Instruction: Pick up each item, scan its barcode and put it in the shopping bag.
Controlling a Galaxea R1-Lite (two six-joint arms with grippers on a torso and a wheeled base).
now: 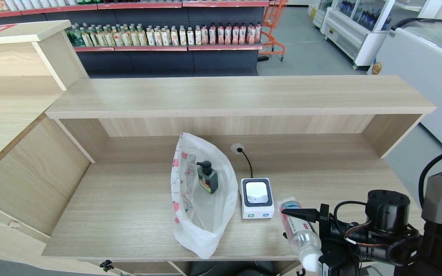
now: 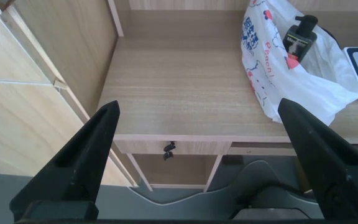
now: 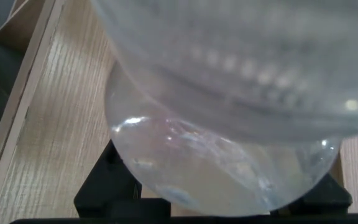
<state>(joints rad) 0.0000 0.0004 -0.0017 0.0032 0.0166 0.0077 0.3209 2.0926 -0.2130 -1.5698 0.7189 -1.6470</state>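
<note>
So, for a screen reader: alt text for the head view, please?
The right gripper holds a clear plastic bottle right of a white scanner on a wooden counter. Left of the scanner, a white shopping bag holds a dark pump bottle.

Matt wood counter (image 1: 129,207), translucent plastic bag (image 1: 202,214), clear glossy bottle (image 1: 299,234)

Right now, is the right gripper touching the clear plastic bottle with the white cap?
Touching. The right wrist view shows the clear plastic bottle wedged against both black fingers of the right gripper.
</note>
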